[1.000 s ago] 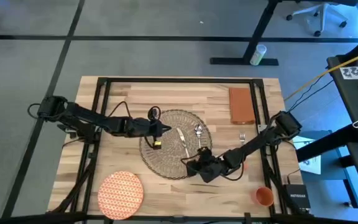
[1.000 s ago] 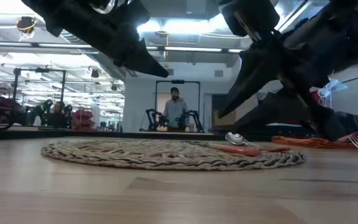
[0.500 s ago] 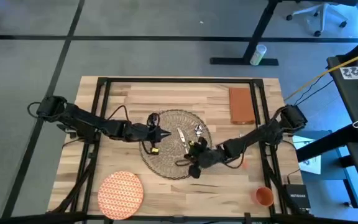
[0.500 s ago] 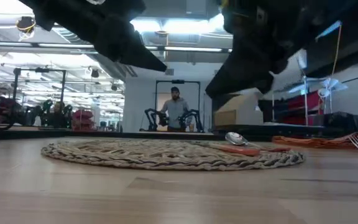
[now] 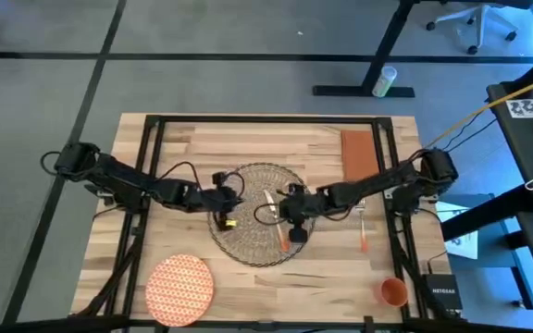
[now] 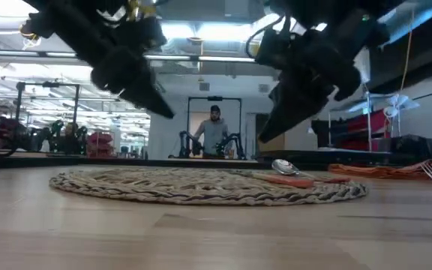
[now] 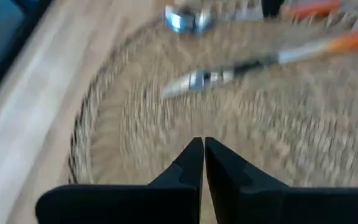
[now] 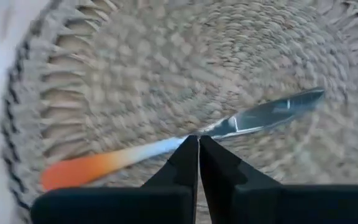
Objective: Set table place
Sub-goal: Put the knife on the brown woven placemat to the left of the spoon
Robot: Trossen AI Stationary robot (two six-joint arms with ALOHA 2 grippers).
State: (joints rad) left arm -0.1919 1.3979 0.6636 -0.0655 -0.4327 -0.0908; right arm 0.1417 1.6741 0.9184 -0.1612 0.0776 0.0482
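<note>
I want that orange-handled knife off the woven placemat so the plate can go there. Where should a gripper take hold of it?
Grip the orange-handled knife on its thicker orange handle, not the thin flat blade. It lies flat on the round beige woven placemat, so probably come straight down from above, fingers straddling the handle across its width. The right gripper, shut now, hangs over it and would need to open first.

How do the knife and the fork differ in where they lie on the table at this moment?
The knife lies on the woven placemat, while the fork lies on the bare wood of the table, beside the placemat. The knife is under the right gripper, which hovers over it with fingers together; no gripper is near the fork. The knife lies slightly slanted, the fork about straight. Both have orange handles.
</note>
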